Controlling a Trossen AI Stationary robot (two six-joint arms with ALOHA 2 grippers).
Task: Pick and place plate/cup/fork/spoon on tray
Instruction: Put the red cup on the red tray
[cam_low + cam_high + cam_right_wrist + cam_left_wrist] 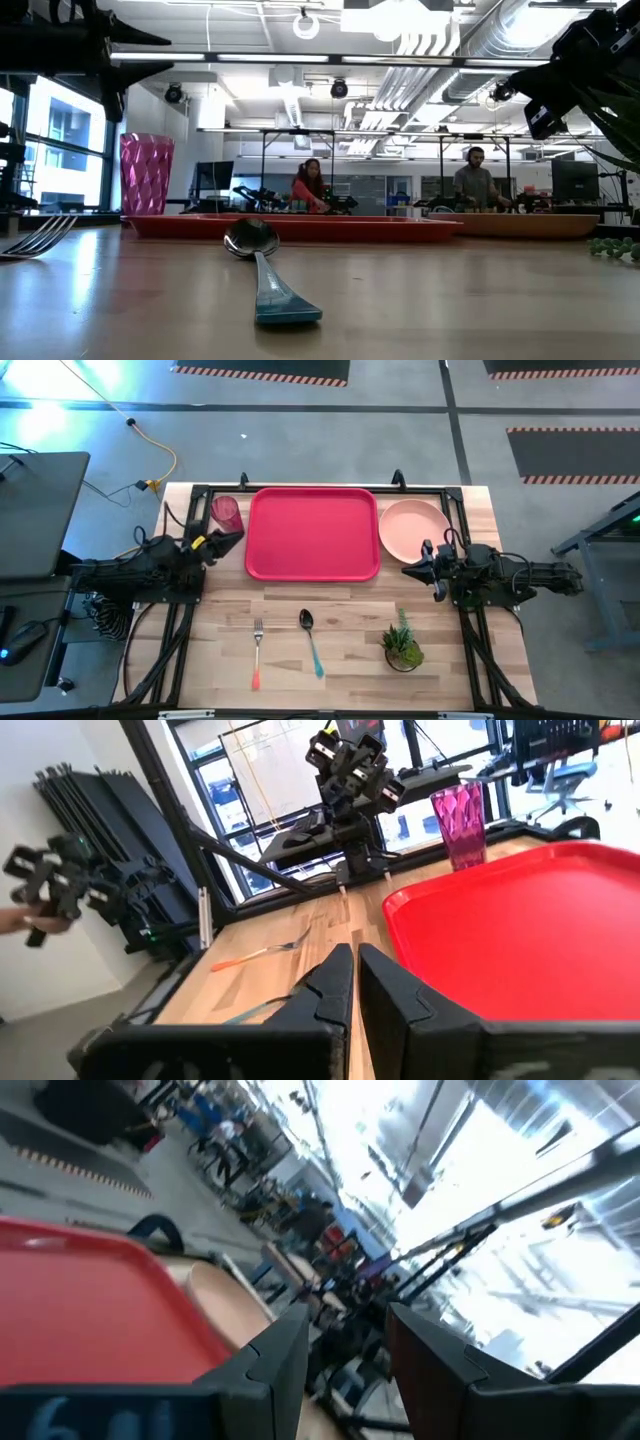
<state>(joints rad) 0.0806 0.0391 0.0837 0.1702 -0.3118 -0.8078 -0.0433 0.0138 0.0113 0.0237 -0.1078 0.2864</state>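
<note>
Low view shows two people behind; one fork (257, 652), one spoon (311, 642) on the table (340, 660); left jaws parted, empty; right jaws clenched, empty.

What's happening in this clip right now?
Nothing is held yet. The left claw is open beside the cup; the right claw is shut near the plate. The red tray is bare. The fork and spoon lie on the table, by a small plant.
</note>
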